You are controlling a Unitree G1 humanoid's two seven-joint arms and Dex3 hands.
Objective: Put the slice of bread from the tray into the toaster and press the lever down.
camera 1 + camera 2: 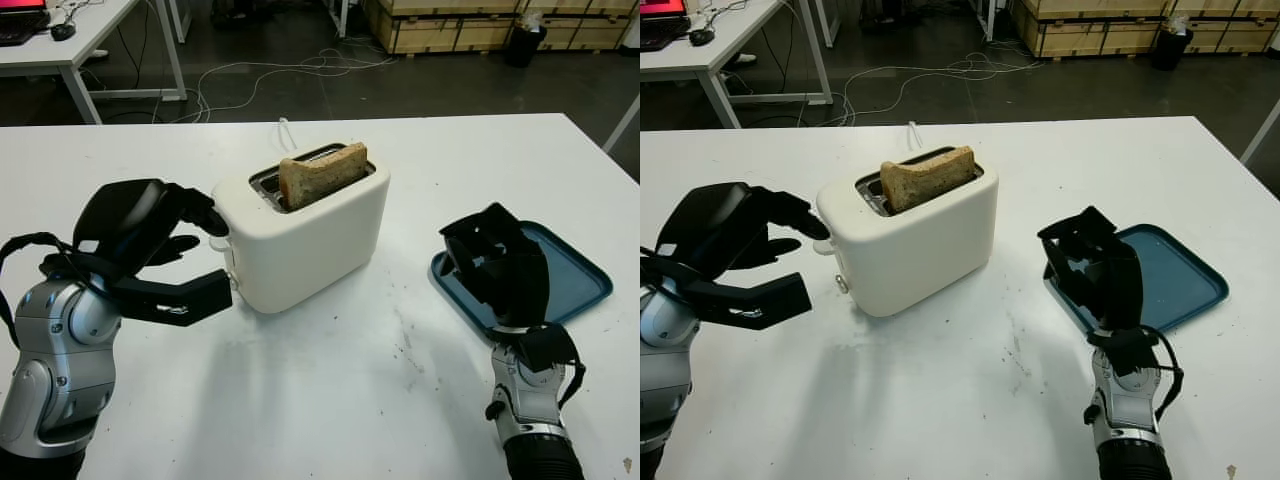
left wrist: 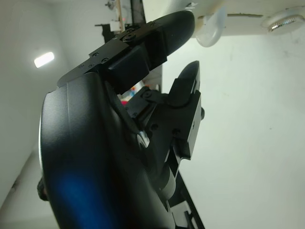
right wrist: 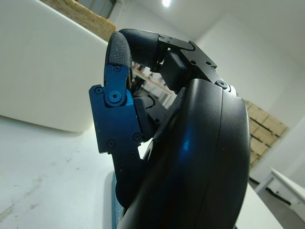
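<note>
A white toaster (image 1: pixel 310 240) stands mid-table with the slice of bread (image 1: pixel 322 172) upright in its slot, its top half sticking out. My left hand (image 1: pixel 220 250) is at the toaster's left end, open. One finger (image 2: pixel 167 31) lies against the white lever knob (image 2: pixel 210 28) from above, and the thumb reaches under it. The lever (image 1: pixel 222 242) sits high on the end face. My right hand (image 1: pixel 492 255) is held upright over the near-left edge of the blue tray (image 1: pixel 578 275), nearly closed and holding nothing. No bread shows on the visible part of the tray.
The toaster's white cable (image 1: pixel 286 130) runs off behind it toward the table's far edge. A round dial (image 2: pixel 285 24) sits below the lever. Beyond the table are floor cables, a desk (image 1: pixel 75 40) at back left and wooden crates (image 1: pixel 470 25) at back right.
</note>
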